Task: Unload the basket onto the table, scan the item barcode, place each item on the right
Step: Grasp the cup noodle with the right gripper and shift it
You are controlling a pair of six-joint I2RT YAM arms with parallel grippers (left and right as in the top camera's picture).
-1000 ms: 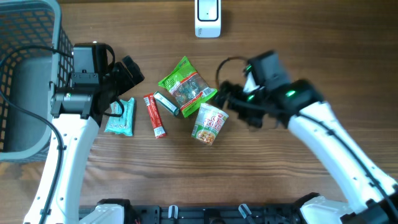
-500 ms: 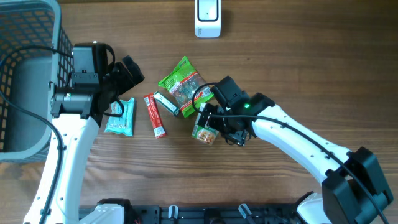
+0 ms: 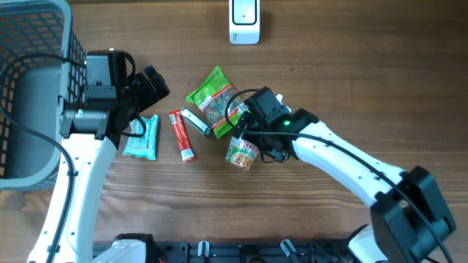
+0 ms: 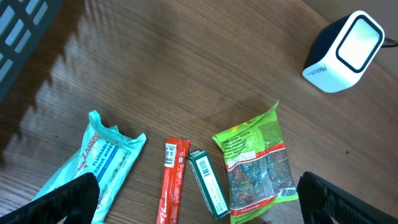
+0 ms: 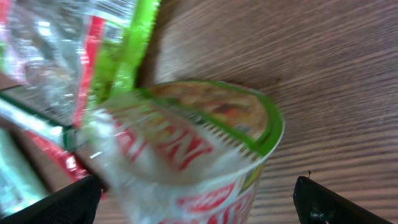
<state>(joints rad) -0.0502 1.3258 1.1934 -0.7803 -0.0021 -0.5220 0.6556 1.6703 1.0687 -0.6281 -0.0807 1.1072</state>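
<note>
Noodle cup: on side, part hidden under right arm | right fingers: spread wide astride cup | left fingers: spread wide, empty | basket: cropped | bench: wood

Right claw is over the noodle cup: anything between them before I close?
Nothing visible does. The open right claw hangs directly over the noodle cup, which fills its wrist view. The green snack bag lies right against the cup's side, so a finger might catch its edge.
</note>
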